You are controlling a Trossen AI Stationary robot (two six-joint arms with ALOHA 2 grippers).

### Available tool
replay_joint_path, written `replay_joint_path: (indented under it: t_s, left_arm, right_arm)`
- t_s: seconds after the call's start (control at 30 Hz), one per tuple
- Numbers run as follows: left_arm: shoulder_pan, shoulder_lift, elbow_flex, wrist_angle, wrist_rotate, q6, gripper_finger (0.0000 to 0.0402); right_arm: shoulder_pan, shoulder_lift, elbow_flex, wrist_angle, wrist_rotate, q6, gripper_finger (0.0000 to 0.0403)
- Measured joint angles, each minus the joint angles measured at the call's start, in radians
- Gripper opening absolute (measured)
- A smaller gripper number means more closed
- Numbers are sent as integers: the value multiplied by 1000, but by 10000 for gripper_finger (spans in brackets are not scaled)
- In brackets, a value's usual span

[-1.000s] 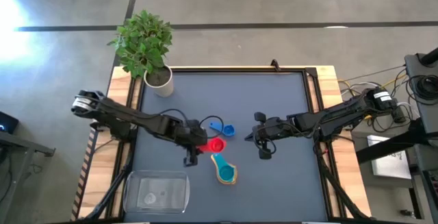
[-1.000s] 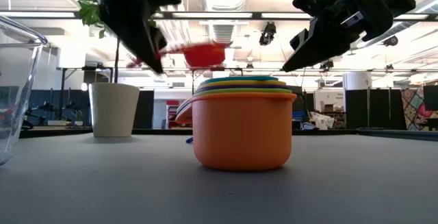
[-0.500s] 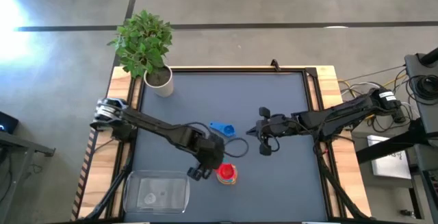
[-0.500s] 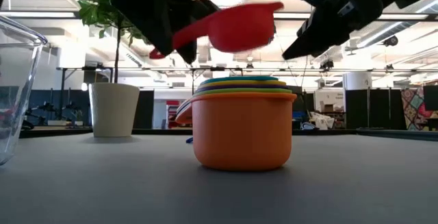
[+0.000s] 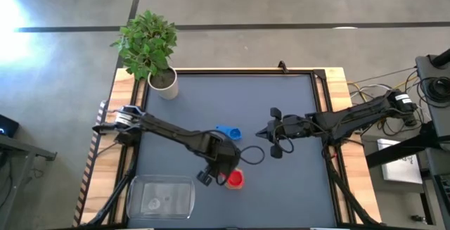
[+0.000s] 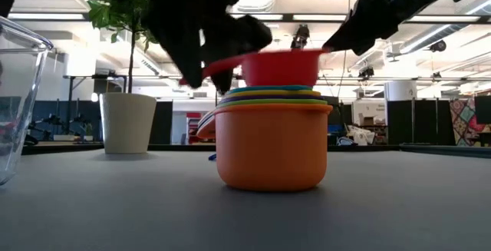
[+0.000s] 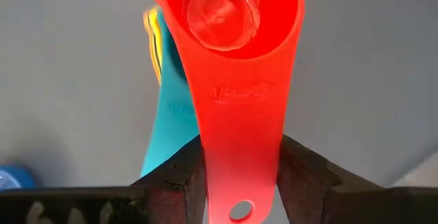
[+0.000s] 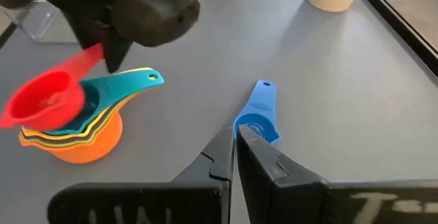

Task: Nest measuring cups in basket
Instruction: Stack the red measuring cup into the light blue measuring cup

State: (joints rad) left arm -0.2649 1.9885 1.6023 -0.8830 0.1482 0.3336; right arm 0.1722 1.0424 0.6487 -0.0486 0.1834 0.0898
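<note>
- A red-pink measuring cup is gripped by its flat handle between the fingers of the left gripper and is held directly over a nested stack of cups — seen just below centre in the high view.
- In the low view, the red-pink cup's bowl is seen at the top of the stack, whose outermost cup is orange, with green, yellow and teal rims layered above.
- A blue measuring cup is seen lying alone on the table, near the centre of the high view.
- The clear basket is placed at the lower left, apart from the stack.
- The right gripper is held above the table right of centre — its fingers pressed together, holding nothing.
- A potted plant is set at the upper left corner.
</note>
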Motion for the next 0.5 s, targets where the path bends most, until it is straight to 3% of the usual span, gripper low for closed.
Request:
replay_joint_path:
  t_s: [0.3, 0.5]
  left_arm:
    - [21, 3, -14, -31, -58, 48, 117]
    - [24, 1, -14, -52, -171, 66, 201]
  right_arm:
    - [0, 6, -23, -1, -7, 20, 9]
    - [0, 6, -26, 1, -7, 22, 9]
